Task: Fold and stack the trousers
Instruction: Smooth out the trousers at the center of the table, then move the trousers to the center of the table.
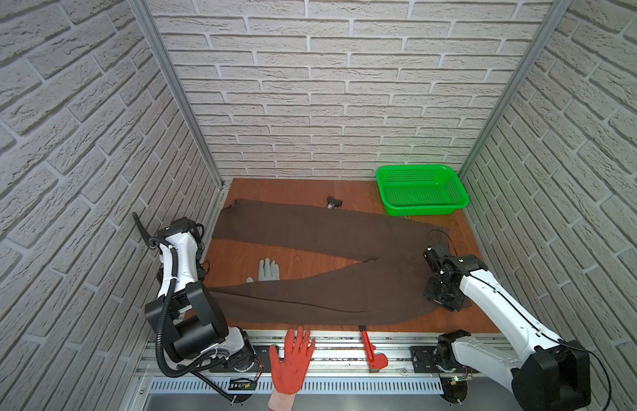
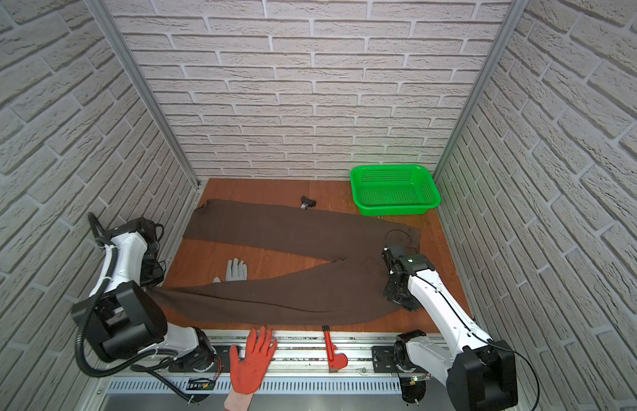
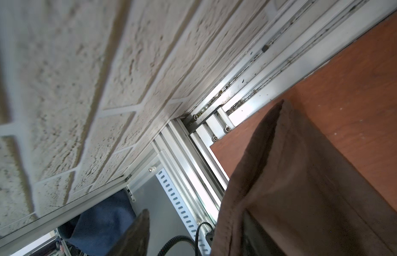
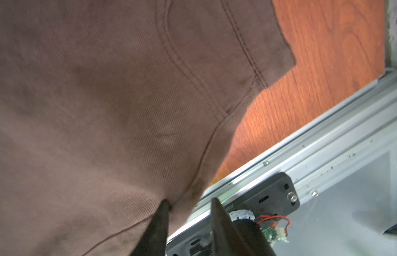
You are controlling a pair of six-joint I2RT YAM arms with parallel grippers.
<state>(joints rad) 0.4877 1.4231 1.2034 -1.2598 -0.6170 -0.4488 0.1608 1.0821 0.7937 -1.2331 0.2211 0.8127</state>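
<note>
Orange glove [image 1: 292,359] lies spread on the metal front rail, its fingertips at the bench [image 1: 274,188] edge, and a red tool [image 1: 372,352] lies on the same rail further right. Just beyond, the trousers [image 1: 381,277] lie flat and nearly span the bench. The waist is toward the right edge and the two legs spread apart leftward in a V.

The near leg runs along the front edge with only a thin strip of bare wood before the rail. Its hem goes over the left front corner, where it is draped across one finger of the left claw [image 3: 193,221]. That claw stands wide, gripping nothing.

The far leg ends close to the left edge. A small black object [image 1: 334,203] touches its far border. Behind it a bare band of wood runs to the back wall.

Between the legs is an open wedge holding a grey glove [image 1: 269,270], whose cuff meets the near leg's edge.

The right claw [image 4: 189,202] is partly parted at the waist's front corner, with the cloth edge between its tips and not pinched.

A green basket [image 1: 423,210] fills the far right corner, just clear of the waistband.
</note>
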